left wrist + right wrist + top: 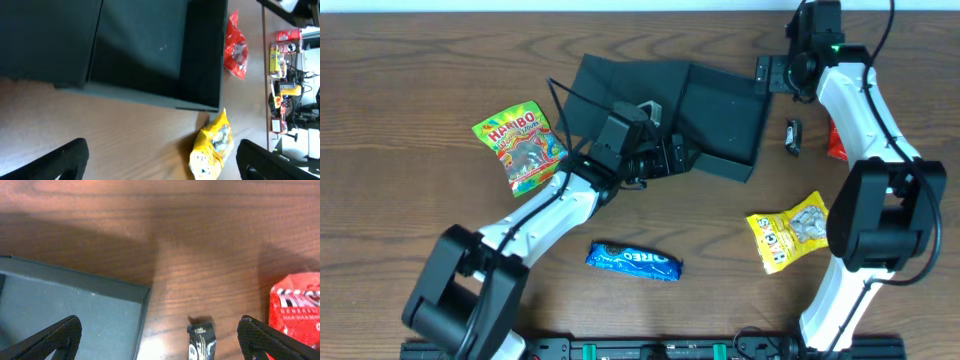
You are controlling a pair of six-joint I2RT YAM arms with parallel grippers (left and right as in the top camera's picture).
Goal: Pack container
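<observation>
Overhead view: shows the container (pixel 725 115) open on the desk (pixel 420 60), lid flap (pixel 610 85) folded out flat to its left. Places the left fingers (pixel 672 156) above the near edge of the container, spread wide and empty; the right fingers (pixel 767 73) by its far right corner, spread wide and empty too. Around the container: Haribo bag (pixel 520 147) to the left, blue Oreo pack (pixel 633 260) well in front, yellow packet (pixel 790 230) in front to the right, small dark bar (pixel 793 137) just beside the right wall, red packet (pixel 835 140) a little farther right, partly under the right arm (pixel 860 110).

Left wrist view: looks into the container (pixel 150 45); no snack visible inside, so packing probably not begun. Both fingers (pixel 60 160) apart at the lower corners, nothing between them. Yellow packet (pixel 212 147) near the front right corner of the container, red packet (pixel 235 47) past the right wall.

Right wrist view: catches one corner of the container (pixel 75 315), the small dark bar (pixel 201 340) near it, the red packet (pixel 297 312) beyond. Fingers (pixel 50 340) wide apart, bar lying between and below them, untouched.

For a good first step, probably best to take the small dark bar with the right fingers, as the nearest snack. Come straight down, keep the bar centred, close across the narrow side, already lined up by appearance. Touch the desk only lightly. Lift above the container wall before crossing, release low inside. Hold the left arm (pixel 550 205) back from the container meanwhile, against a clash.
</observation>
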